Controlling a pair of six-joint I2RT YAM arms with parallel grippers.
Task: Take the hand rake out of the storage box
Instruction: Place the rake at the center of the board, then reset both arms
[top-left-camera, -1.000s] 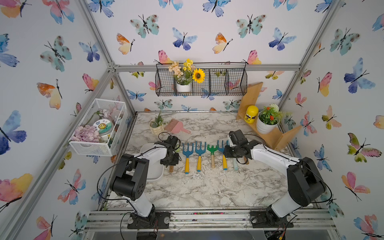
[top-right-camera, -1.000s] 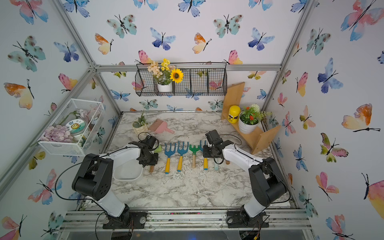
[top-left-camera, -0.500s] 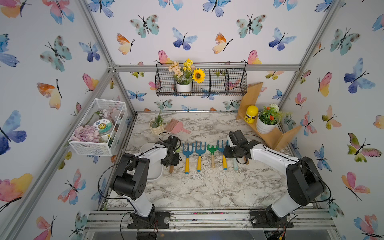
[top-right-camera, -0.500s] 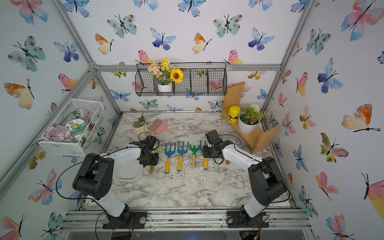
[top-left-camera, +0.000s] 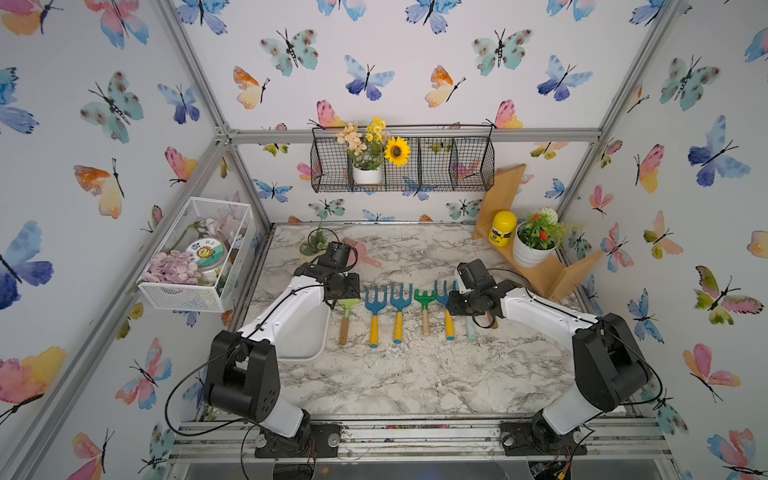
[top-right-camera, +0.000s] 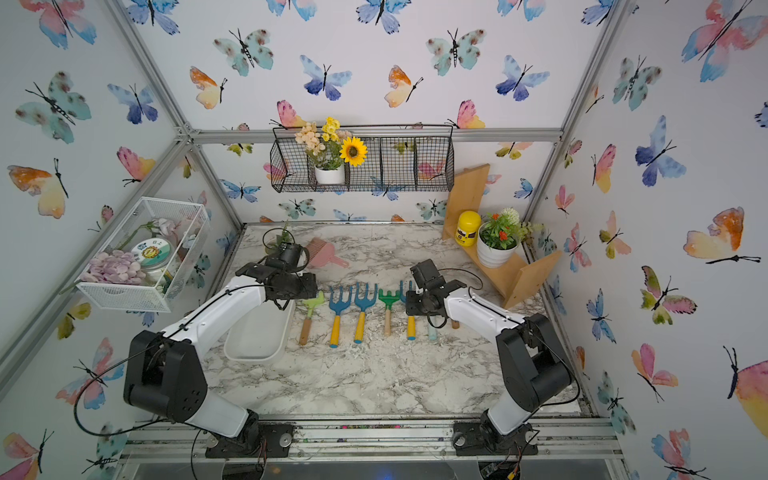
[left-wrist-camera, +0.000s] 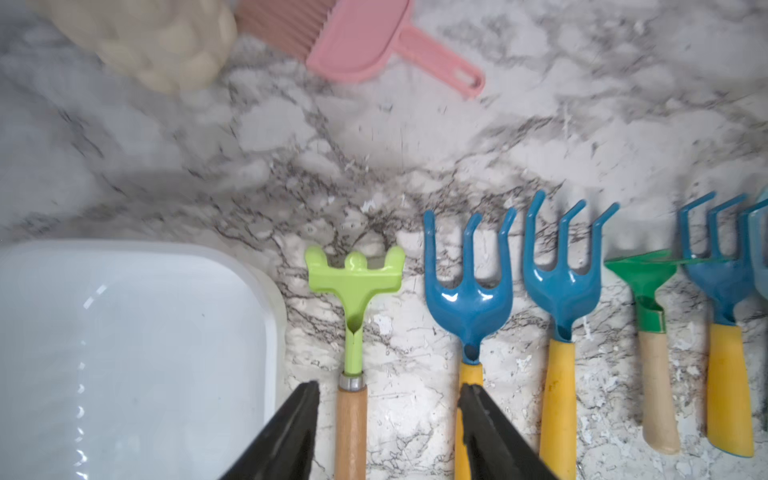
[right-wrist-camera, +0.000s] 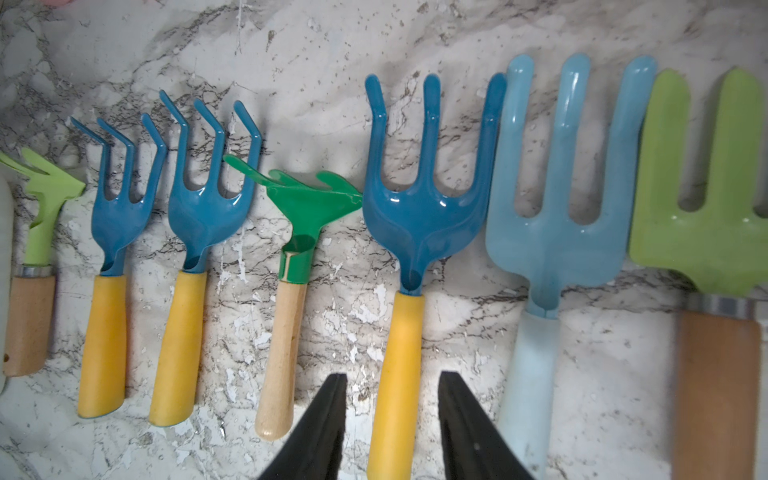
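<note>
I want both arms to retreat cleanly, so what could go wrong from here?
The left gripper is raised well above the lime rake and the neighbouring blue rake; a dip could knock either.
The right gripper hovers above another blue rake packed beside the pale blue fork; low sideways motion might drag them.

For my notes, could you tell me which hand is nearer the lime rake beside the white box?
Left. The left hand is raised well above the lime rake; the right hand is four tools along the row, above a blue rake.
</note>
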